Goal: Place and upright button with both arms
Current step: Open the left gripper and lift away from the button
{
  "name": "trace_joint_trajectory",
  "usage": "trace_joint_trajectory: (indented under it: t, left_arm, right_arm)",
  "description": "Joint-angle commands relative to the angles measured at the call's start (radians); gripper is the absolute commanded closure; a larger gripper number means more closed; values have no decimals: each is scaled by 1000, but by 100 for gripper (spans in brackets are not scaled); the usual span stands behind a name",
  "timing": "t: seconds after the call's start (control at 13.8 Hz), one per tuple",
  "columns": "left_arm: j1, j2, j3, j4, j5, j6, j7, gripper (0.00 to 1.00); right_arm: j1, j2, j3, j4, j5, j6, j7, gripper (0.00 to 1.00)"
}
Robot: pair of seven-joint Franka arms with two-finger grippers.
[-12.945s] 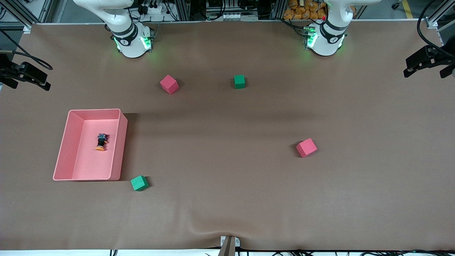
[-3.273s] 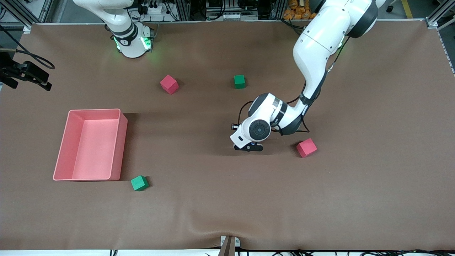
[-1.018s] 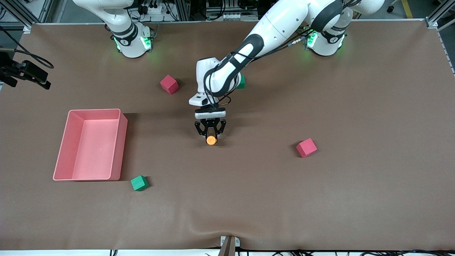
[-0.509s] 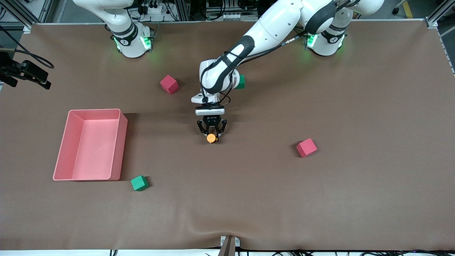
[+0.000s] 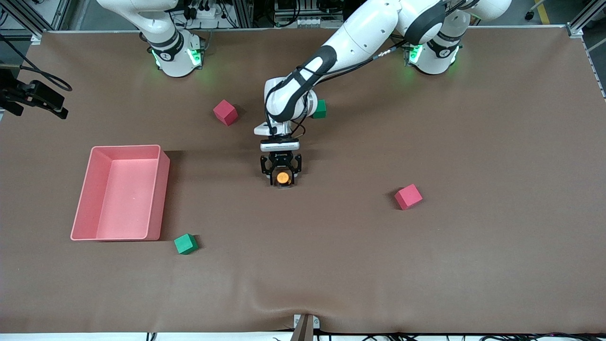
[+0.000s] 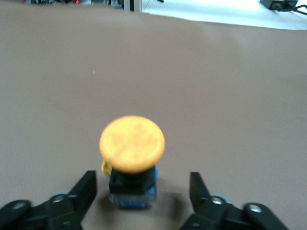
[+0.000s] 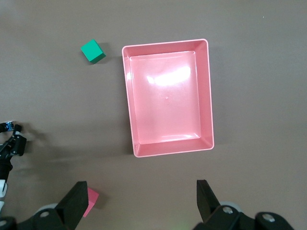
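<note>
The button [image 5: 282, 178] stands upright on the brown table mat near the middle, its orange cap facing up. In the left wrist view the button [image 6: 132, 143] shows its cap, black body and bluish base resting on the mat. My left gripper [image 5: 282, 174] is low around it and open. Its fingers [image 6: 84, 191] stand on either side of the button with a gap to each. My right gripper [image 7: 141, 191] is open and empty, high over the table near the pink tray [image 7: 168, 44]. It is at the left edge of the front view.
The pink tray [image 5: 163, 175] lies toward the right arm's end. A green cube [image 5: 185, 244] sits nearer the front camera than the tray. A pink cube [image 5: 225, 112] and a green cube [image 5: 320, 108] lie near the bases. Another pink cube [image 5: 408, 196] lies toward the left arm's end.
My left gripper, shut on the tilted button half a second ago, has opened. The button now stands upright on the mat. The right arm has not visibly moved.
</note>
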Motion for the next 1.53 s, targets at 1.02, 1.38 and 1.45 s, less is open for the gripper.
trace_joint_trajectory:
  t: [1.02, 1.38, 1.45]
  left_arm:
    - [87, -591, -66, 12, -1044, -544, 483, 0]
    - [323, -772, -66, 12, -1201, -704, 863, 0]
    - [378, -801, -66, 12, -1250, -714, 921, 0]
  right_arm:
    - [24, -6, -35, 4, -2, -13, -8, 0]
    - [36, -6, -55, 4, 11, -13, -9, 0]
    - [33, -6, -55, 4, 21, -13, -8, 0]
